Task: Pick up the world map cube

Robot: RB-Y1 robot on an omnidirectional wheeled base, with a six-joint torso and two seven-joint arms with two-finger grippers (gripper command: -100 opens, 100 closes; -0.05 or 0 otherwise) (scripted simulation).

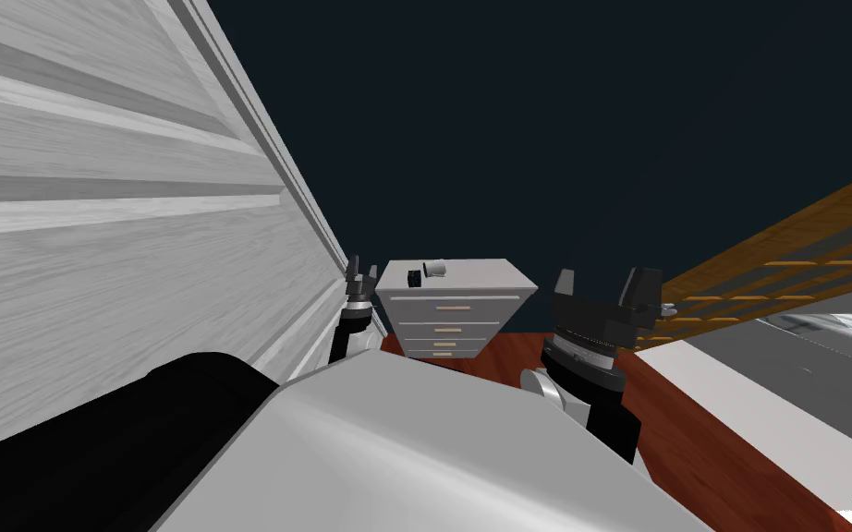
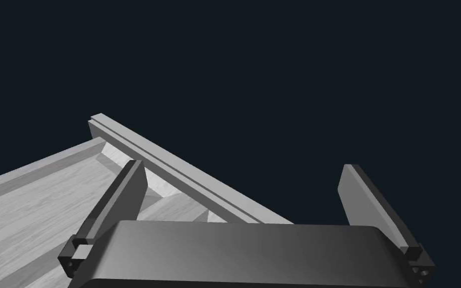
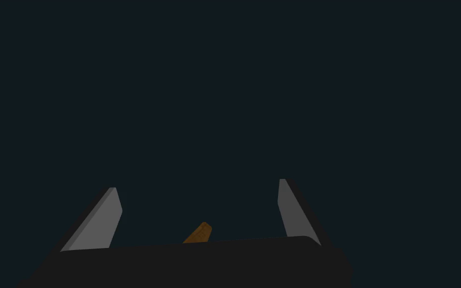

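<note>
Small dark cube (image 1: 414, 276) atop white drawer chest (image 1: 484, 277), just beside a white cup (image 1: 435, 270) on its side, well ahead of both pairs of fingers. Left gripper (image 2: 243, 169) spread wide, empty, grey wood-grained panel (image 2: 34, 210) beyond one finger. Right gripper (image 3: 197, 187) likewise wide, empty, brown slat (image 3: 199, 233) low between its fingers.

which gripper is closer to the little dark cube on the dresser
Left. The left gripper lines up near the dresser's left edge in the head view, but is still well short of the dresser and cube. The right gripper is well off to the cube's right, short of the dresser.
</note>
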